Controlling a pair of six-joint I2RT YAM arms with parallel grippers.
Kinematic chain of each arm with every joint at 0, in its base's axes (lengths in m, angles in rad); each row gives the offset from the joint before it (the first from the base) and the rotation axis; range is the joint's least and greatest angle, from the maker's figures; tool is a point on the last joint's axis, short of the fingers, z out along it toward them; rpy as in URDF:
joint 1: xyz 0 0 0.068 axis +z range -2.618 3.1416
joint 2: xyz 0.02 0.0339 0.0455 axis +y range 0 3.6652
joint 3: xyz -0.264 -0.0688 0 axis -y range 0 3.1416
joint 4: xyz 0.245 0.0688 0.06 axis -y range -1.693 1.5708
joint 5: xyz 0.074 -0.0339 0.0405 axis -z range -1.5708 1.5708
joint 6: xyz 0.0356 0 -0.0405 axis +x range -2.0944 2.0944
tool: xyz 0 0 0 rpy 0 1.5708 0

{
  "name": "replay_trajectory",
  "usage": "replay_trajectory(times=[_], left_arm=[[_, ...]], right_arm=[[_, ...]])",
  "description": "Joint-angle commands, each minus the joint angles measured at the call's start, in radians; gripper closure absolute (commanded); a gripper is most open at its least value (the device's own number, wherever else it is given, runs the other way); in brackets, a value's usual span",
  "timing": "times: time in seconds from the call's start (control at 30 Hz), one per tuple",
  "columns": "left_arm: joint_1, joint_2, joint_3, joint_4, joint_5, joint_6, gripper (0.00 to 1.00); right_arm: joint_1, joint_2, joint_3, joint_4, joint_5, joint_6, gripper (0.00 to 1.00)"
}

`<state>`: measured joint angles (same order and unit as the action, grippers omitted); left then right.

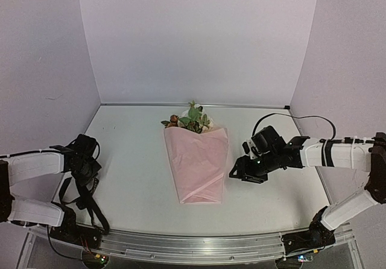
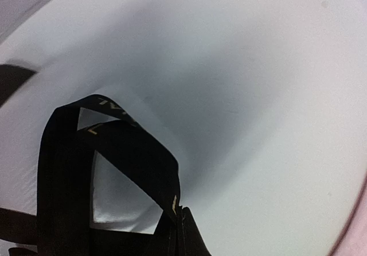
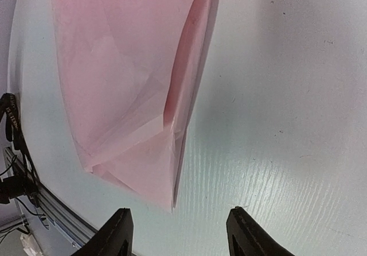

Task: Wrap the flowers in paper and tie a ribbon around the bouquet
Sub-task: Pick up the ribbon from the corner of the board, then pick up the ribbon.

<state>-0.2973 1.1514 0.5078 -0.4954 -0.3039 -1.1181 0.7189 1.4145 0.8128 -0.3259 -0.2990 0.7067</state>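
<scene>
Pink paper (image 1: 198, 160), just beside the wide-held right gripper (image 3: 179, 211), is wrapped round the flowers (image 1: 193, 119); ribbon (image 2: 137, 152) is clamped in left gripper (image 1: 87, 169), untied.

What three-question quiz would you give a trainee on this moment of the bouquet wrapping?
1. Fill in: the right gripper sits beside the paper with its jaws ___ and nothing between them.
2. True or false: the ribbon is already tied around the paper.
3. What holds the ribbon? A) the left gripper; B) the right gripper; C) nothing.

Key: 1 open; 2 false; 3 A.
</scene>
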Motion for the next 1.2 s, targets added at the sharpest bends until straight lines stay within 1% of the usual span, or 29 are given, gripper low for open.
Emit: replay_trajectory(times=[0.0, 0.07, 0.17, 0.23, 0.33, 0.43, 0.5, 0.57, 0.7, 0.87, 0.97, 1.17], left_arm=[[-0.02, -0.044, 0.121, 0.212, 0.218, 0.261, 1.0], [-0.061, -0.044, 0.174, 0.257, 0.302, 0.323, 1.0], [-0.154, -0.03, 0.276, 0.274, 0.364, 0.406, 1.0], [-0.196, -0.01, 0.34, 0.313, 0.468, 0.448, 1.0], [-0.238, 0.021, 0.409, 0.386, 0.622, 0.465, 1.0], [-0.3, 0.065, 0.475, 0.456, 0.717, 0.481, 1.0], [-0.356, 0.094, 0.519, 0.487, 0.747, 0.501, 1.0], [-0.386, 0.132, 0.546, 0.51, 0.765, 0.501, 1.0], [-0.407, 0.201, 0.585, 0.568, 0.824, 0.476, 1.0], [-0.415, 0.251, 0.625, 0.589, 0.851, 0.435, 1.0], [-0.418, 0.275, 0.655, 0.577, 0.859, 0.392, 1.0], [-0.423, 0.307, 0.679, 0.576, 0.886, 0.302, 1.0]], right_arm=[[0.002, -0.042, 0.061, -0.033, 0.039, -0.023, 0.44], [0.002, -0.05, 0.075, -0.035, 0.044, -0.033, 0.44], [0.001, -0.064, 0.099, -0.044, 0.046, -0.057, 0.43], [0.002, -0.07, 0.116, -0.048, 0.044, -0.072, 0.43], [0.002, -0.081, 0.142, -0.048, 0.03, -0.094, 0.43], [0.003, -0.092, 0.155, -0.043, 0.021, -0.103, 0.43], [0.004, -0.103, 0.155, -0.03, 0.013, -0.105, 0.43], [0.012, -0.114, 0.156, -0.009, -0.006, -0.111, 0.43], [0.075, -0.117, 0.177, 0.021, -0.035, -0.18, 0.43], [0.178, -0.059, 0.223, 0.079, 0.0, -0.318, 0.45], [0.224, -0.006, 0.236, 0.162, 0.029, -0.384, 0.49], [0.243, 0.12, 0.292, 0.391, 0.038, -0.439, 0.5]])
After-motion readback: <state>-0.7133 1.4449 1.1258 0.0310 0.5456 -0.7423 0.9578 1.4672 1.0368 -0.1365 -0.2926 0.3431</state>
